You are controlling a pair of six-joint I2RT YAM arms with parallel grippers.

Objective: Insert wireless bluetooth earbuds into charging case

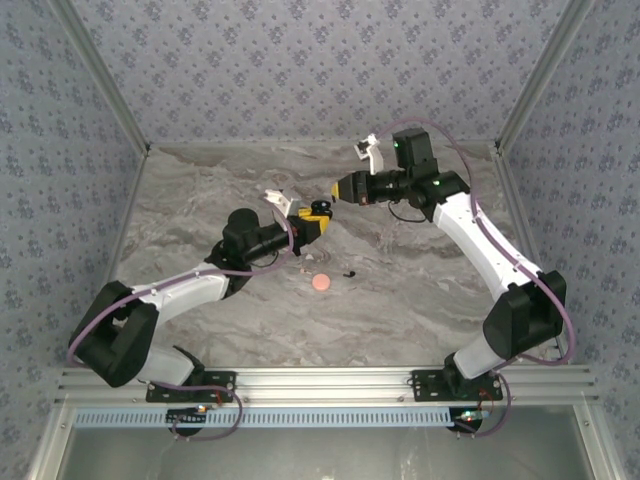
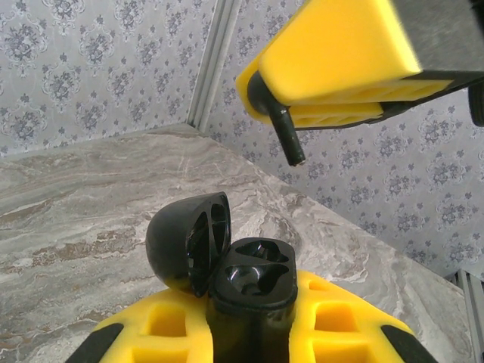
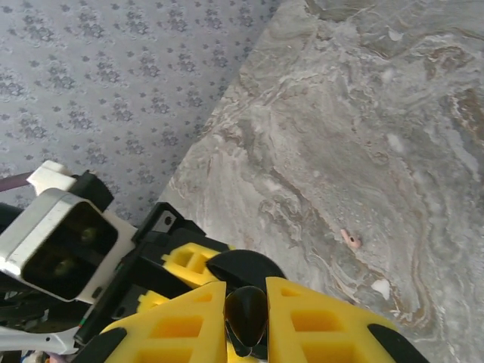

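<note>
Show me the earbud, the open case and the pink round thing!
earbud (image 2: 278,121): left wrist view, on its black stem.
charging case (image 2: 253,274): left wrist view, on its socketed top.
pink disc (image 1: 320,283): top external view, its middle.

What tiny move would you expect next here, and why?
Probably the right pincer eases its earbud toward an empty socket of the case. The left pincer holds the case with its lid flipped open, both sockets look empty, and the earbud's stem points at them across a gap.
</note>
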